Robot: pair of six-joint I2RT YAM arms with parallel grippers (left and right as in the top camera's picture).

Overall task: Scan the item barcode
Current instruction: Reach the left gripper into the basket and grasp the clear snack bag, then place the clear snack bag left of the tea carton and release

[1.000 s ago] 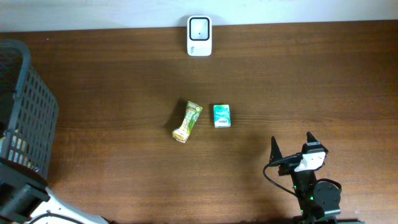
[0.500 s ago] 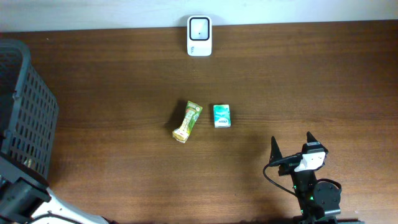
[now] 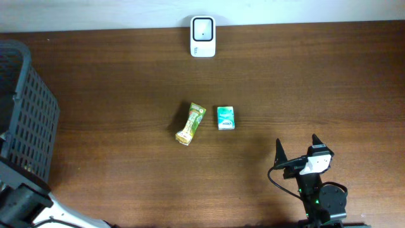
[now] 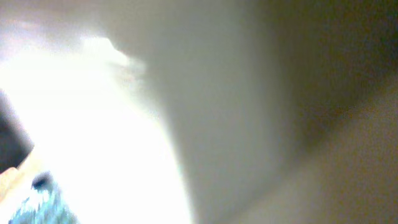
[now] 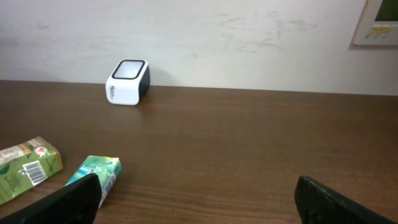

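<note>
Brown tabletop (image 3: 126,76) is unchanged: your green packet (image 3: 190,123) and teal carton (image 3: 226,118) lie mid-table, well short of the scanner (image 3: 202,28). Your left pincer, out of clear view, has just snapped closed, on what you cannot tell. The right pincer (image 3: 297,142) stays wide open, so nothing is scanned yet.

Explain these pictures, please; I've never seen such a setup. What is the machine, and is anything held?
Two robot arms work at a wooden table. One picture looks down from above; the other two come from cameras on each wrist. On the table lie a green snack packet and a teal carton, with a white scanner at the far edge and a dark basket on the left. The right claw is open and empty. The left wrist picture is a blur; the left claw is shut, and whether it holds anything cannot be told.
</note>
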